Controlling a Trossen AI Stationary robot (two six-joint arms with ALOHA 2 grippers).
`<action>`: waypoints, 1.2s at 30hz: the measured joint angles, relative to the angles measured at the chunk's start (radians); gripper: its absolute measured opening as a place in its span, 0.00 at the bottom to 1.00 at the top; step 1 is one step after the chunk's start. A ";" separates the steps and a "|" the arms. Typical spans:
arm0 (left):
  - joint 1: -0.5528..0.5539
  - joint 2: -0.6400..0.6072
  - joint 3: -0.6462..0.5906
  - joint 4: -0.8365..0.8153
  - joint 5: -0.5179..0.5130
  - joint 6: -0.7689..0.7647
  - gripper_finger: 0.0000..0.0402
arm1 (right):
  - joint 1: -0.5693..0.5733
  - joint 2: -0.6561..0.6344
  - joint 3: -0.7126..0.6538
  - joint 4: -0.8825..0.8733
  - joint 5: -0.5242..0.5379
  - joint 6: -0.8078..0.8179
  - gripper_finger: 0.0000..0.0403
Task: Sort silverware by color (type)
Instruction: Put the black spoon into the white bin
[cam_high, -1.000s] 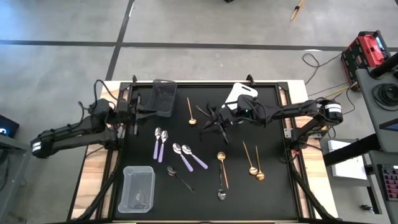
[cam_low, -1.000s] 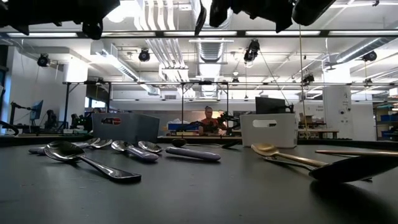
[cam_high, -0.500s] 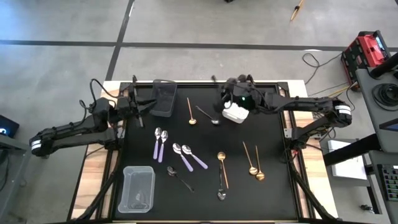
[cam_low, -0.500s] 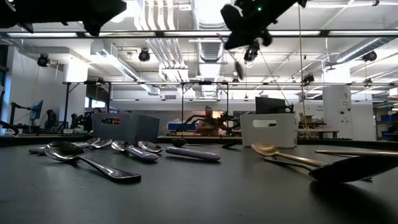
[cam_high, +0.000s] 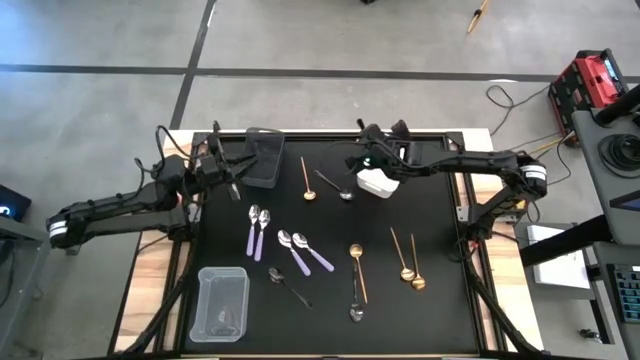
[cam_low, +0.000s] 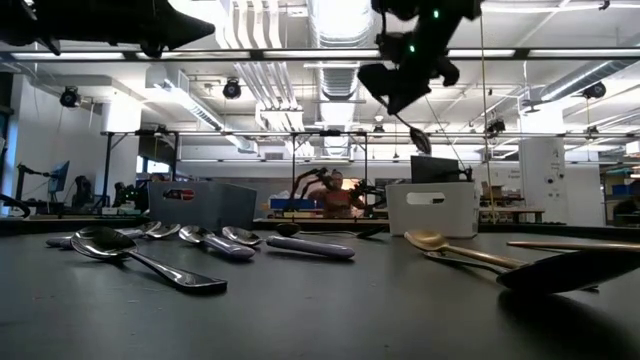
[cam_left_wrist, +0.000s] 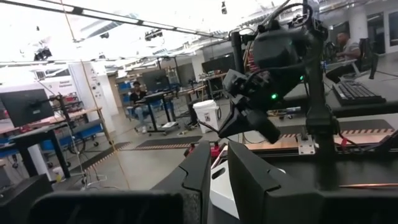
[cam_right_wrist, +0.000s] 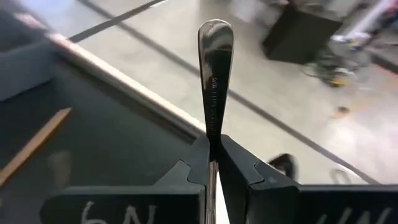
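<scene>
My right gripper (cam_high: 362, 160) hovers at the far side, beside the white bin (cam_high: 378, 182), shut on a dark spoon (cam_right_wrist: 214, 68). In the low view that spoon (cam_low: 420, 140) shows above the white bin (cam_low: 430, 208). My left gripper (cam_high: 232, 172) waits high beside the dark bin (cam_high: 262, 158), with nothing in the narrow slit between its fingers (cam_left_wrist: 200, 171). On the black mat lie lilac-handled spoons (cam_high: 255, 230), gold spoons (cam_high: 357, 265) and dark spoons (cam_high: 333, 185), each flat on its side. My right gripper pinches the dark spoon's slim handle (cam_right_wrist: 213, 127) between its two fingers. The handle runs along the fingers, and its rounded free end (cam_right_wrist: 215, 34) sticks out ahead of them. The spoon is lifted clear of the table and slants downward below the gripper.
A clear bin (cam_high: 221, 303) stands at the near left of the mat. More gold spoons lie at the right (cam_high: 405, 260) and at the far middle (cam_high: 307, 178). Wooden table edges frame the mat on both sides.
My right gripper has swung from over the middle of the mat toward the far edge and the white bin, staying shut on the dark spoon. Its wrist has turned a long way and now tips downward. The spoon stays clear of the table.
</scene>
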 joint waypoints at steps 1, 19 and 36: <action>0.000 -0.003 0.000 -0.003 0.000 -0.004 0.10 | -0.002 -0.007 -0.029 0.025 0.037 0.006 0.03; 0.000 -0.022 0.000 0.010 -0.001 -0.010 0.10 | -0.026 0.013 -0.504 0.836 0.424 0.105 0.03; 0.000 -0.022 0.000 0.010 -0.001 -0.005 0.10 | -0.047 0.197 -0.491 0.836 0.571 0.409 0.03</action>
